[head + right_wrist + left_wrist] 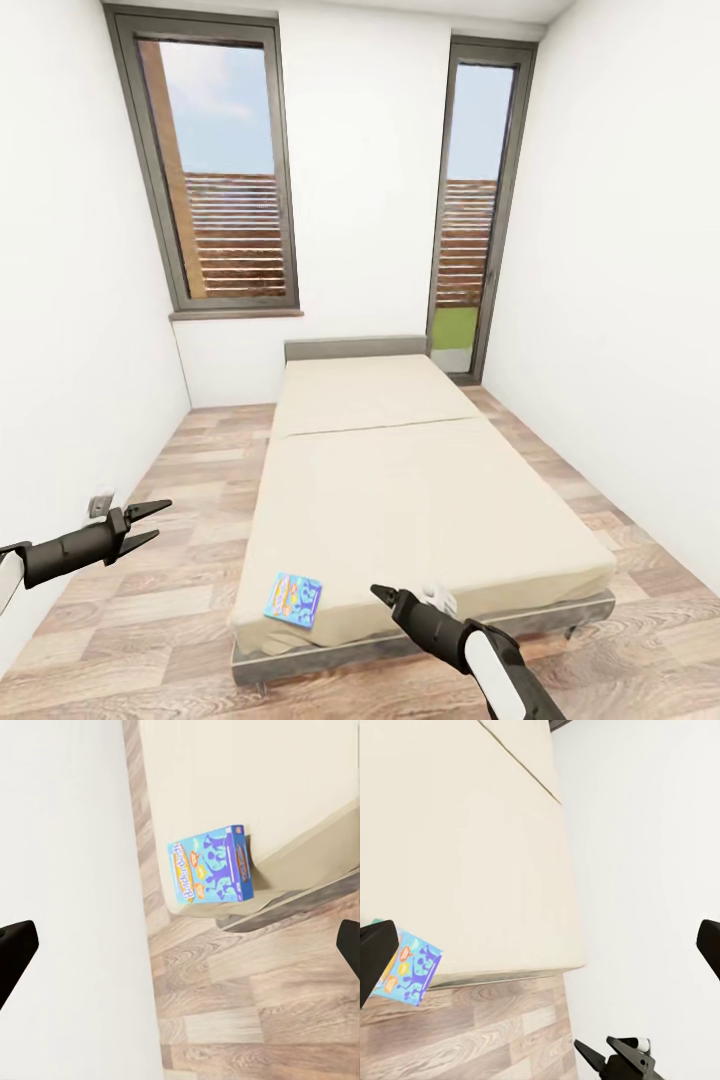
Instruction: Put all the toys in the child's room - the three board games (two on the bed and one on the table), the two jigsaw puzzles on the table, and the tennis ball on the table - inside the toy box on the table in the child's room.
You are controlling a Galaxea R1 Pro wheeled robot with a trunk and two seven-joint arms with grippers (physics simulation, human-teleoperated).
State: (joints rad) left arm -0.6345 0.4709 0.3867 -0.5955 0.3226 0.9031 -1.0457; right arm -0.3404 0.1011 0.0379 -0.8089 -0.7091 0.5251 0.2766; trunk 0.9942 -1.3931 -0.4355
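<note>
Risk first: we judge the blue-teal board game (293, 598) exposed, since it lies at the very foot corner of the bed (400, 480), near the mattress edge; a careless reach could nudge it off onto the wood floor (160, 620). Both arms hang clear of it. The left gripper (150, 524) shows its fingers spread and empty; the right gripper (382, 594) points toward the box, but we cannot tell its finger state. Lettering on the box lid (212, 864) is present yet too blurred for us to read reliably.
</note>
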